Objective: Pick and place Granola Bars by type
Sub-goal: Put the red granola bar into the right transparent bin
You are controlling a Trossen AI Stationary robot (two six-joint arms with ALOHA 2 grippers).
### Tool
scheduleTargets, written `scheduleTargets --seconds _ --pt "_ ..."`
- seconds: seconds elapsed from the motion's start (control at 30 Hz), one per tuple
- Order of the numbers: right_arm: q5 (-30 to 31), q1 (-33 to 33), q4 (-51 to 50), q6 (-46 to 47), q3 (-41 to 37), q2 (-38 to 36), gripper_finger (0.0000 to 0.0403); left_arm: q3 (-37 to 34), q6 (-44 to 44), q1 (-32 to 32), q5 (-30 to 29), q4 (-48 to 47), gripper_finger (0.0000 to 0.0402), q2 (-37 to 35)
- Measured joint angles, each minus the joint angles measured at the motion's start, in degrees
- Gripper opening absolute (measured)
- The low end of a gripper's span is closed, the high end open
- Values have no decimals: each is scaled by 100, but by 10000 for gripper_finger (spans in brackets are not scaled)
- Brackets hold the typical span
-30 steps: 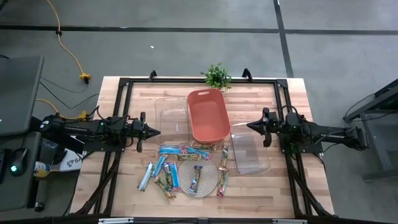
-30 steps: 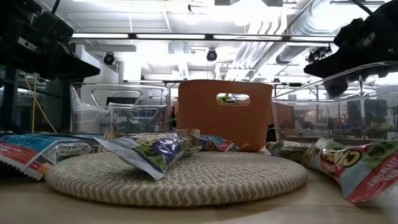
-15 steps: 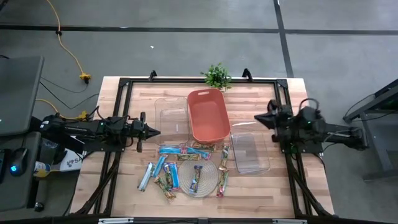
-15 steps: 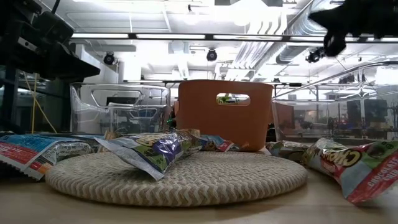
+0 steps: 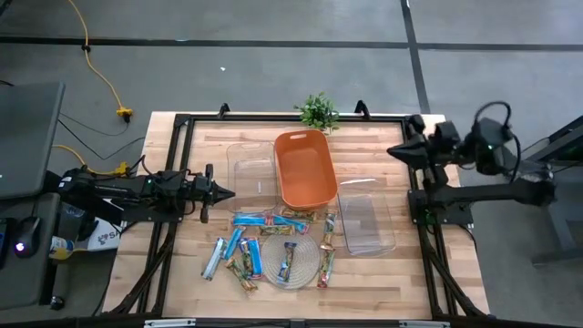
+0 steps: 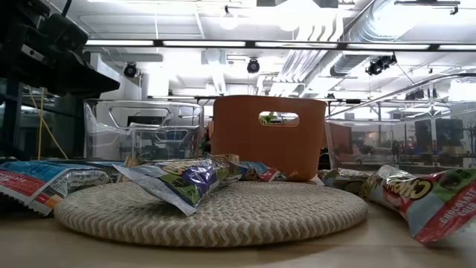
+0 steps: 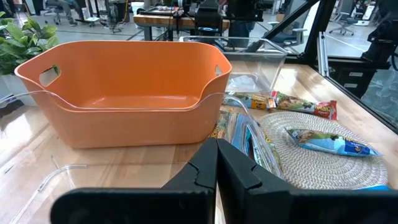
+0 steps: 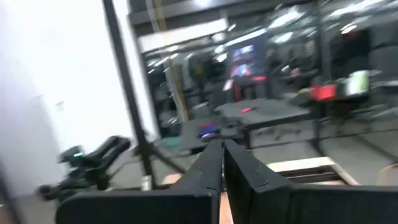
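Several granola bars lie flat near the table's front middle: light blue ones [image 5: 248, 220], green-brown ones [image 5: 328, 230] and red-brown ones [image 5: 324, 268]. One light blue bar [image 5: 290, 260] lies on the round woven mat [image 5: 305, 270]; it also shows in the low view [image 6: 186, 179] and in the left wrist view [image 7: 323, 142]. My left gripper [image 5: 230, 192] is shut and empty, left of the bars, with its fingers [image 7: 236, 171] pointing toward the orange basket [image 7: 124, 99]. My right gripper [image 5: 393, 150] is shut and empty, high over the table's far right; its wrist view [image 8: 222, 152] looks into the room.
The orange basket [image 5: 305, 169] stands at the table's far middle. One clear bin [image 5: 250, 169] stands left of it and another [image 5: 366, 221] to its right. A small plant [image 5: 317, 111] is at the far edge. A black frame [image 5: 182, 123] borders the table.
My right gripper has risen from beside the right clear bin and gone toward the table's far right corner, tipping up so that its camera now looks into the room. It has left the low view.
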Motion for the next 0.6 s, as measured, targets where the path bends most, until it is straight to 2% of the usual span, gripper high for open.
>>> scheduleTargets --seconds 0.23,0.43,0.6 --pt "28 1136 -1383 219 1969 1984 1 -2 0 0 0 0 1 0" --pt "34 2124 -2562 1521 3185 3238 1 -1 0 0 0 1 1 0" --pt "433 2841 -2917 2850 3531 3983 1 -2 0 -2 0 0 1 1"
